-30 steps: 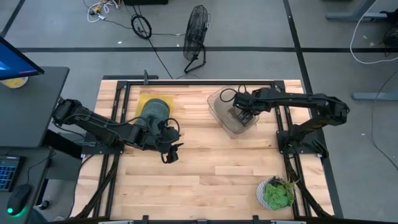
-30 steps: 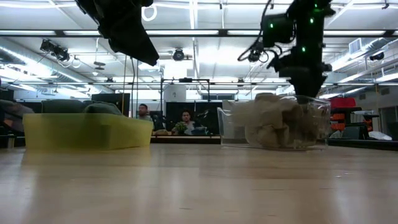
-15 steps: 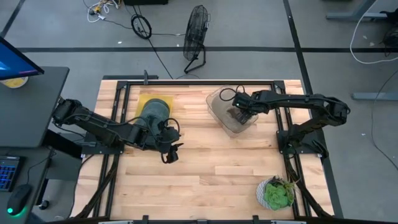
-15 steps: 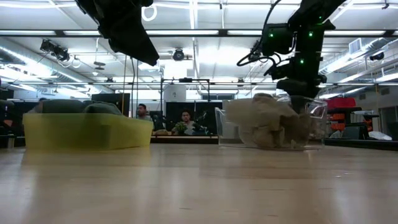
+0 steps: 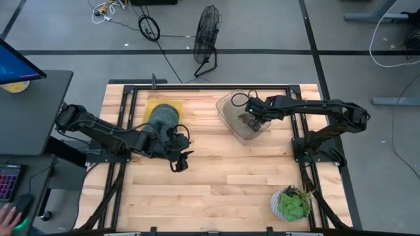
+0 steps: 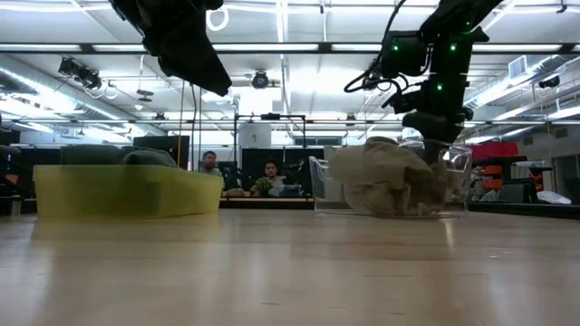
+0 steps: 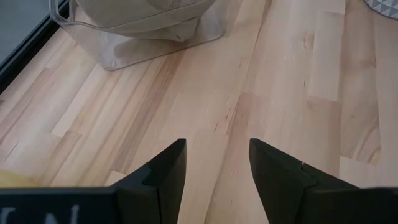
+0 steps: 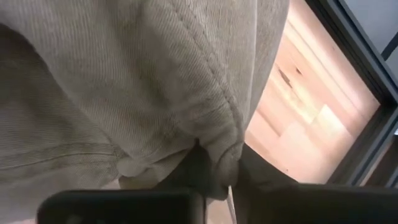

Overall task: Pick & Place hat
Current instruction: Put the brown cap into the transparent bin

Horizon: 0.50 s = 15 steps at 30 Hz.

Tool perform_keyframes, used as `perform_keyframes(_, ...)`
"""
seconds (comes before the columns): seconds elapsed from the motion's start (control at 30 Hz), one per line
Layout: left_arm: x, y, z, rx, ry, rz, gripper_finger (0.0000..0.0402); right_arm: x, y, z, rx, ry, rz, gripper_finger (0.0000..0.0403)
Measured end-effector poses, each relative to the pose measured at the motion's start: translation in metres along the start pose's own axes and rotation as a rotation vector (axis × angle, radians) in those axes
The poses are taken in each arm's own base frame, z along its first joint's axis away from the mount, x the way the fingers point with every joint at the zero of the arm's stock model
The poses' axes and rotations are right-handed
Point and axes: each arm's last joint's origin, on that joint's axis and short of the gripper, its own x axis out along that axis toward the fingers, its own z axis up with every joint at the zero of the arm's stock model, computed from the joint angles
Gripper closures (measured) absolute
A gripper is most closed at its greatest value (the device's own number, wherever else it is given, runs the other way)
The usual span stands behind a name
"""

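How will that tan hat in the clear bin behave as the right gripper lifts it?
Probably floppy: the hat shows soft ribbed folds pinched in the right gripper. Likely light, yet it may drag the clear bin, which looks tilted in the low view.

floor fan (image 5: pixel 207 34), potted plant (image 5: pixel 292 203), two seated people (image 6: pixel 240 172)

Beige corduroy hat (image 6: pixel 391 177) — crumpled, heaped inside the clear bin (image 5: pixel 231 115) — pinched by fingers.
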Motion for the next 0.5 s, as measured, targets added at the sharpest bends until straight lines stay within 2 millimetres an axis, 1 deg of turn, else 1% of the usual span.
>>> perform_keyframes(0.1,0.000,0.000,0.000,0.001,0.001,0.000,0.0223,-0.001,0.000,0.000,-0.008,-0.007,-0.022,0.0360)
perform_keyframes(0.2,0.000,0.000,0.000,0.002,0.003,0.001,0.0223,-0.007,0.001,0.002,-0.026,-0.019,-0.034,0.0349)
perform_keyframes(0.3,0.000,0.000,0.000,0.002,0.003,0.001,0.0223,-0.015,0.007,0.008,-0.055,-0.072,-0.011,0.0350)
perform_keyframes(0.5,0.000,0.000,0.000,0.002,0.003,0.002,0.0223,-0.018,0.023,0.007,-0.181,-0.099,0.078,0.0360)
